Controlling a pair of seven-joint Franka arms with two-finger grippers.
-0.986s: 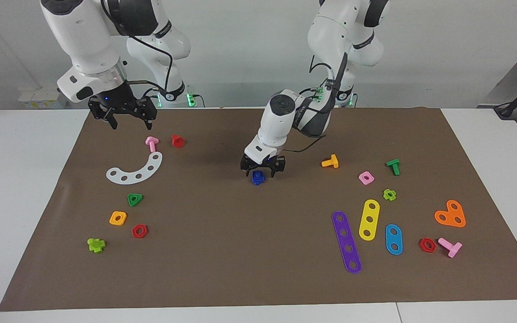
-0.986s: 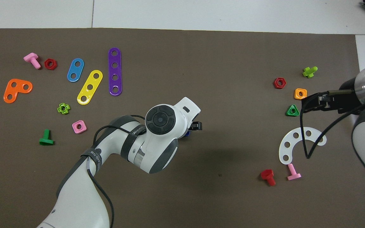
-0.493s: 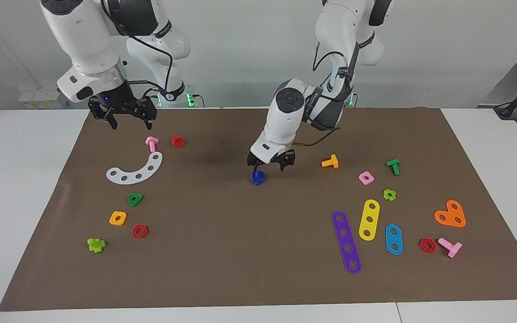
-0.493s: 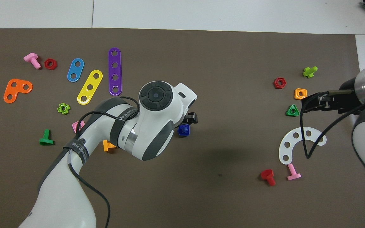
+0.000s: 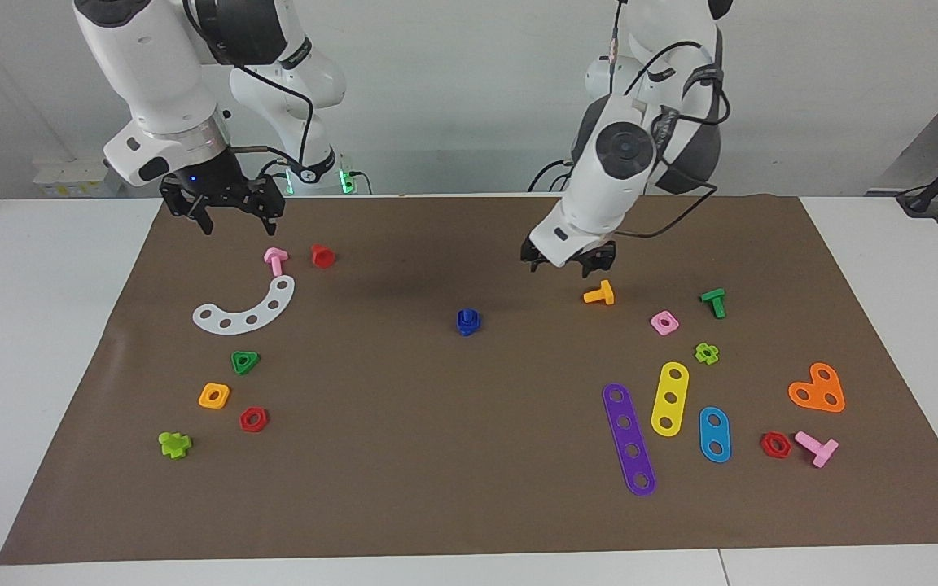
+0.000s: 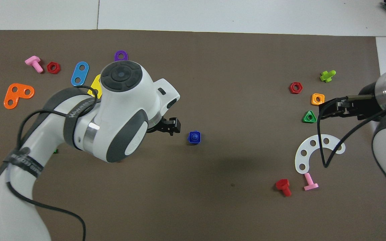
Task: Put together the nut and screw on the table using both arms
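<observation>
The dark-blue nut (image 5: 469, 325) and dark-blue screw (image 5: 466, 314) stand together as one small stack on the brown mat (image 5: 436, 456) near the middle of the table; the stack also shows in the overhead view (image 6: 194, 137). Nothing touches it. My left gripper (image 5: 568, 260) is open and empty, raised over the mat toward the left arm's end, close to an orange-yellow screw (image 5: 599, 294); it shows in the overhead view too (image 6: 172, 125). My right gripper (image 5: 225, 210) is open and empty; that arm waits over the mat's edge near a pink screw (image 5: 276, 260).
Toward the right arm's end lie a red screw (image 5: 322, 255), a white arc strip (image 5: 245, 308), a green triangular nut (image 5: 245, 361), an orange square nut (image 5: 214, 395) and a red hex nut (image 5: 254, 419). Toward the left arm's end lie a pink nut (image 5: 664, 323), a green screw (image 5: 714, 302) and coloured strips (image 5: 628, 439).
My left gripper let go of the blue stack, rose and swung away toward the left arm's end. The stack stays where it was. The right arm has not moved.
</observation>
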